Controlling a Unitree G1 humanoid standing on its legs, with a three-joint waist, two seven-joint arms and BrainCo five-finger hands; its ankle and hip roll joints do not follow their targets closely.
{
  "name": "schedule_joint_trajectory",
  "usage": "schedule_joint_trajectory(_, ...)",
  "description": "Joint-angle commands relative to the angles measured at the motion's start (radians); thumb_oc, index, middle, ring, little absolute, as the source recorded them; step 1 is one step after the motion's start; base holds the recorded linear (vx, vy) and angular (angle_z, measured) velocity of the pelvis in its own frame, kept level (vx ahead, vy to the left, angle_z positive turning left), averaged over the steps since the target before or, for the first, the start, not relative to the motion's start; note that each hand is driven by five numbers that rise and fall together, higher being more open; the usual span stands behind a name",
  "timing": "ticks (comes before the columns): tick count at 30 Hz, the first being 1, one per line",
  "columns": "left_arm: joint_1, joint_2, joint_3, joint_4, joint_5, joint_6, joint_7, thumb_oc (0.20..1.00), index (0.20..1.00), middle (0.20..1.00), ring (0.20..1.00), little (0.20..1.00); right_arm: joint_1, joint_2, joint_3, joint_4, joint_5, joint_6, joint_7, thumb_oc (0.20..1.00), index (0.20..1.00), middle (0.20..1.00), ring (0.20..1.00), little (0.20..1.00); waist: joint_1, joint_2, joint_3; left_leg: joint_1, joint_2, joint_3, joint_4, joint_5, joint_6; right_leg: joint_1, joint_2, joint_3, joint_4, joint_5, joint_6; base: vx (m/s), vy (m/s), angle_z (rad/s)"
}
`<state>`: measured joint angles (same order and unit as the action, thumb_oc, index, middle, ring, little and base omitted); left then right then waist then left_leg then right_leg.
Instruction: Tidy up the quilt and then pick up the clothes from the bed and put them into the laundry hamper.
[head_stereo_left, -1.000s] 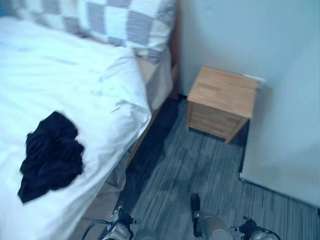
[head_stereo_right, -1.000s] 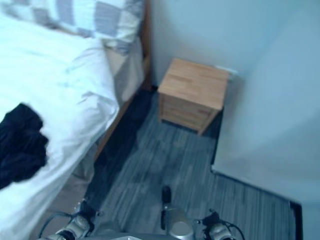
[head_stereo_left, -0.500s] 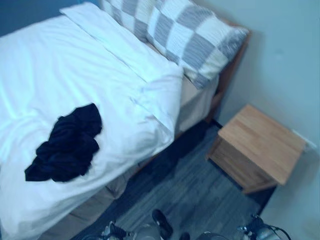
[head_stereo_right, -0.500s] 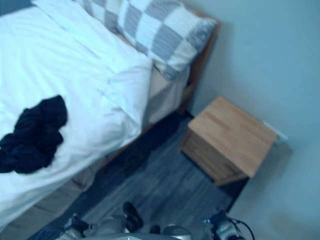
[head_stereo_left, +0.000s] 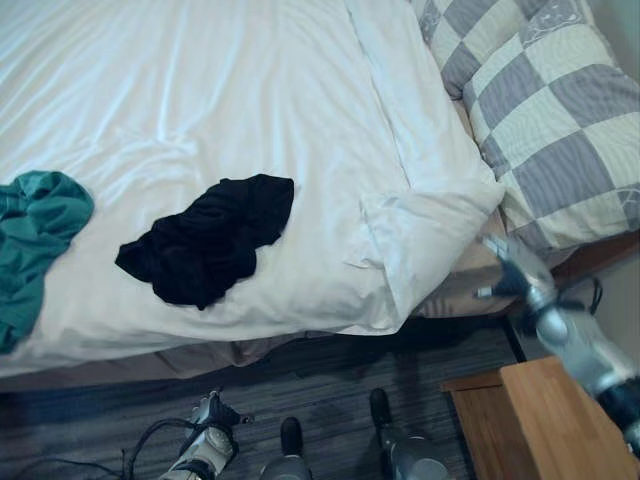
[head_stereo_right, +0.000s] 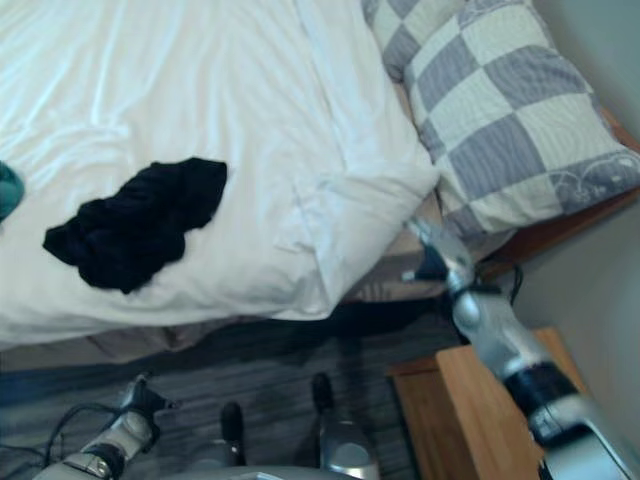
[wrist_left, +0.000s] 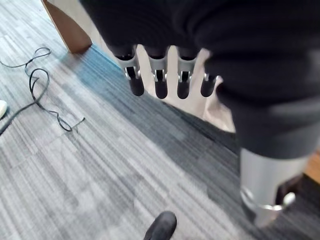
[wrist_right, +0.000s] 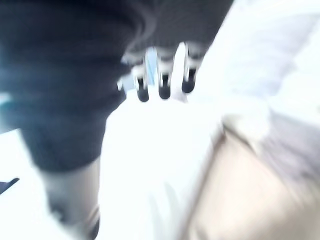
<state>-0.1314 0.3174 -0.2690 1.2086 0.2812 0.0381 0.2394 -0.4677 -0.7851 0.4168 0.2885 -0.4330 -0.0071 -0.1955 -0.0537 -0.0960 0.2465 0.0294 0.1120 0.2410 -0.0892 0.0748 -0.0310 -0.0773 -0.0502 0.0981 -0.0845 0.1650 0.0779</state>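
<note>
Right hand (head_stereo_left: 508, 268), fingers straight and empty, hung just off the white quilt's folded corner (head_stereo_left: 430, 225) at its 10 o'clock; left hand (wrist_left: 165, 75) relaxed low.

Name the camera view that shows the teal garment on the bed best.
The left eye view: the teal garment lies crumpled at the picture's left edge on the white quilt, left of the black garment. In the right eye view only a sliver of it shows at the left edge.

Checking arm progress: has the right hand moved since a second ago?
Yes. The right hand has risen from beside the wooden nightstand to the white quilt's folded corner.
</note>
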Motion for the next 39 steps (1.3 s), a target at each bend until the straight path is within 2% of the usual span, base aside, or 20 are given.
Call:
schedule_joint_trajectory(1, -0.015, 0.026, -0.027, 0.017, 0.008, -0.003, 0.035, 1.0, 1.0, 1.0, 1.0, 1.0, -0.169, 0.02, 0.061, 0.001, 0.008, -0.029, -0.031, 1.0, 1.0, 1.0, 1.0, 1.0, 0.016, -0.031, 0.011, 0.047, -0.017, 0.049, 0.002, -0.104, -0.046, -0.002, -0.076, -0.005, 0.05, -0.141, 0.122, 0.19, -0.257, 0.32)
schedule_joint_trajectory(3, 0.026, -0.008, -0.033, 0.017, -0.032, -0.004, 0.048, 1.0, 1.0, 1.0, 1.0, 1.0, -0.296, 0.065, 0.135, 0.056, 0.016, -0.02, -0.033, 1.0, 1.0, 1.0, 1.0, 1.0, 0.037, 0.007, 0.018, 0.049, -0.006, 0.038, 0.004, -0.089, -0.06, 0.015, -0.064, -0.033, 0.035, -0.146, 0.103, 0.19, -0.232, 0.29)
schedule_joint_trajectory(5, 0.026, -0.009, -0.031, 0.017, -0.032, -0.004, 0.048, 1.0, 1.0, 1.0, 1.0, 1.0, -0.301, 0.066, 0.139, 0.059, 0.017, -0.021, -0.034, 1.0, 1.0, 1.0, 1.0, 1.0, 0.034, 0.008, 0.018, 0.048, -0.005, 0.036, 0.004, -0.089, -0.061, 0.015, -0.063, -0.035, 0.035, -0.146, 0.103, 0.08, -0.126, 0.16)
schedule_joint_trajectory(6, 0.046, -0.032, -0.041, 0.029, -0.044, -0.005, 0.059, 1.0, 1.0, 1.0, 1.0, 1.0, -0.362, 0.102, 0.181, 0.107, 0.01, -0.015, -0.035, 1.0, 1.0, 1.0, 1.0, 1.0, 0.044, 0.037, 0.027, 0.035, 0.006, 0.027, 0.005, -0.075, -0.075, 0.017, -0.059, -0.062, 0.031, -0.158, 0.089, 0.1, -0.17, 0.28)
schedule_joint_trajectory(8, 0.051, -0.048, -0.06, 0.04, -0.043, 0.0, 0.061, 1.0, 1.0, 1.0, 1.0, 1.0, -0.404, 0.125, 0.211, 0.157, -0.004, -0.003, -0.034, 1.0, 1.0, 1.0, 1.0, 1.0, 0.057, 0.062, 0.042, 0.015, 0.015, 0.016, 0.013, -0.052, -0.091, 0.018, -0.059, -0.093, 0.035, -0.172, 0.073, 0.08, -0.175, 0.43)
schedule_joint_trajectory(10, 0.046, -0.068, -0.08, 0.04, -0.047, 0.002, 0.062, 1.0, 1.0, 1.0, 1.0, 1.0, -0.412, 0.138, 0.224, 0.215, -0.018, 0.005, -0.039, 1.0, 1.0, 1.0, 1.0, 1.0, 0.053, 0.086, 0.052, -0.011, 0.023, 0.027, 0.021, -0.029, -0.103, 0.029, -0.069, -0.151, 0.028, -0.187, 0.06, 0.03, -0.123, 0.65)
schedule_joint_trajectory(12, 0.039, -0.088, -0.107, 0.03, -0.038, -0.003, 0.056, 1.0, 1.0, 1.0, 1.0, 1.0, -0.408, 0.157, 0.248, 0.291, -0.058, 0.02, -0.031, 1.0, 1.0, 1.0, 1.0, 1.0, 0.042, 0.121, 0.061, -0.034, 0.038, 0.104, 0.027, 0.005, -0.111, 0.05, -0.079, -0.226, 0.025, -0.207, 0.052, 0.03, -0.093, 0.95)
schedule_joint_trajectory(13, 0.039, -0.089, -0.107, 0.03, -0.038, -0.003, 0.056, 1.0, 1.0, 1.0, 1.0, 1.0, -0.409, 0.158, 0.249, 0.292, -0.058, 0.019, -0.032, 1.0, 1.0, 1.0, 1.0, 1.0, 0.041, 0.122, 0.061, -0.034, 0.038, 0.102, 0.026, 0.005, -0.111, 0.05, -0.078, -0.228, 0.025, -0.208, 0.052, 0.04, -0.035, 1.1)
schedule_joint_trajectory(15, 0.042, -0.102, -0.123, 0.023, -0.034, -0.011, 0.052, 1.0, 1.0, 1.0, 1.0, 1.0, -0.408, 0.196, 0.279, 0.392, -0.067, 0.022, -0.015, 1.0, 1.0, 1.0, 1.0, 1.0, 0.037, 0.147, 0.053, -0.033, 0.038, 0.096, 0.009, 0.018, -0.115, 0.057, -0.07, -0.246, 0.03, -0.217, 0.045, 0.06, -0.056, 0.68)
schedule_joint_trajectory(16, 0.031, -0.11, -0.138, 0.021, -0.036, -0.02, 0.047, 1.0, 1.0, 1.0, 1.0, 1.0, -0.382, 0.229, 0.301, 0.55, -0.081, 0.032, -0.008, 0.2, 0.2, 0.2, 0.2, 0.2, 0.038, 0.162, 0.05, -0.026, 0.041, 0.079, 0.004, 0.032, -0.122, 0.072, -0.066, -0.263, 0.032, -0.228, 0.041, 0.07, -0.085, 0.24)
schedule_joint_trajectory(20, 0.025, -0.112, -0.167, 0.017, -0.047, -0.036, 0.041, 1.0, 1.0, 1.0, 1.0, 1.0, -0.384, 0.253, 0.277, 0.804, -0.063, 0.054, -0.019, 0.2, 0.2, 0.2, 0.2, 0.2, 0.04, 0.177, 0.04, -0.024, 0.041, 0.065, 0.002, 0.037, -0.126, 0.084, -0.059, -0.273, 0.025, -0.229, 0.036, 0.04, -0.024, 0.31)
schedule_joint_trajectory(21, 0.025, -0.109, -0.177, 0.013, -0.056, -0.043, 0.041, 1.0, 1.0, 1.0, 1.0, 1.0, -0.377, 0.242, 0.218, 0.89, -0.015, 0.067, -0.031, 0.2, 0.2, 0.2, 0.2, 0.2, 0.036, 0.178, 0.041, -0.014, 0.042, 0.065, 0.002, 0.036, -0.128, 0.096, -0.058, -0.271, 0.023, -0.23, 0.037, 0.03, 0.003, 0.14)
schedule_joint_trajectory(23, 0.024, -0.109, -0.179, 0.01, -0.059, -0.043, 0.039, 1.0, 1.0, 1.0, 1.0, 1.0, -0.369, 0.231, 0.197, 0.9, 0.0, 0.068, -0.036, 0.2, 0.2, 0.2, 0.2, 0.2, 0.035, 0.177, 0.038, -0.015, 0.044, 0.066, 0.002, 0.037, -0.128, 0.094, -0.056, -0.268, 0.021, -0.226, 0.036, 0.01, 0.013, 0.1)
schedule_joint_trajectory(29, 0.031, -0.103, -0.151, 0.023, -0.04, -0.03, 0.03, 1.0, 1.0, 1.0, 1.0, 1.0, -0.213, 0.172, 0.02, 0.815, 0.153, 0.065, -0.087, 0.2, 0.2, 0.2, 0.2, 0.2, -0.001, 0.16, 0.036, 0.007, 0.045, 0.081, 0.002, 0.02, -0.127, 0.098, -0.053, -0.25, 0.023, -0.221, 0.037, -0.01, 0.049, 0.01)
schedule_joint_trajectory(30, 0.028, -0.096, -0.107, 0.039, -0.025, -0.008, 0.026, 1.0, 1.0, 1.0, 1.0, 1.0, -0.007, 0.184, -0.173, 0.717, 0.314, 0.06, -0.137, 0.373, 0.373, 0.373, 0.373, 0.373, -0.042, 0.144, 0.032, 0.023, 0.043, 0.103, 0.002, 0.0, -0.12, 0.093, -0.055, -0.227, 0.028, -0.217, 0.044, -0.01, 0.08, -0.08)
schedule_joint_trajectory(31, 0.028, -0.096, -0.108, 0.039, -0.025, -0.008, 0.026, 1.0, 1.0, 1.0, 1.0, 1.0, -0.006, 0.184, -0.175, 0.716, 0.314, 0.061, -0.137, 1.0, 1.0, 1.0, 1.0, 1.0, -0.038, 0.144, 0.028, 0.019, 0.045, 0.106, 0.002, 0.002, -0.12, 0.088, -0.054, -0.225, 0.028, -0.214, 0.043, 0.01, 0.129, -0.13)
schedule_joint_trajectory(32, 0.021, -0.094, -0.078, 0.05, -0.007, 0.008, 0.026, 1.0, 1.0, 1.0, 1.0, 1.0, 0.143, 0.239, -0.286, 0.699, 0.391, 0.052, -0.166, 1.0, 1.0, 1.0, 1.0, 1.0, -0.069, 0.129, 0.026, 0.037, 0.045, 0.126, 0.002, -0.018, -0.113, 0.086, -0.054, -0.204, 0.034, -0.214, 0.048, 0.01, 0.042, -0.32)
schedule_joint_trajectory(34, 0.022, -0.094, -0.079, 0.049, -0.007, 0.008, 0.026, 1.0, 1.0, 1.0, 1.0, 1.0, 0.145, 0.239, -0.288, 0.697, 0.391, 0.052, -0.166, 1.0, 1.0, 1.0, 1.0, 1.0, -0.066, 0.129, 0.022, 0.033, 0.046, 0.128, 0.002, -0.016, -0.113, 0.081, -0.053, -0.201, 0.034, -0.211, 0.046, 0.02, 0.04, -0.53)
schedule_joint_trajectory(35, 0.016, -0.092, -0.06, 0.057, 0.002, 0.017, 0.029, 1.0, 1.0, 1.0, 1.0, 1.0, 0.26, 0.313, -0.341, 0.734, 0.436, 0.046, -0.171, 1.0, 1.0, 1.0, 1.0, 1.0, -0.088, 0.116, 0.017, 0.053, 0.048, 0.146, 0.002, -0.032, -0.108, 0.083, -0.051, -0.184, 0.04, -0.212, 0.05, 0.05, 0.054, -0.53)
schedule_joint_trajectory(39, 0.013, -0.072, -0.057, 0.04, 0.006, 0.022, 0.034, 1.0, 1.0, 1.0, 1.0, 1.0, 0.42, 0.413, -0.441, 0.926, 0.559, 0.051, -0.162, 1.0, 1.0, 1.0, 1.0, 1.0, -0.122, 0.087, 0.002, 0.088, 0.062, 0.187, 0.002, -0.05, -0.107, 0.084, -0.043, -0.157, 0.052, -0.209, 0.053, 0.05, 0.05, -0.51)
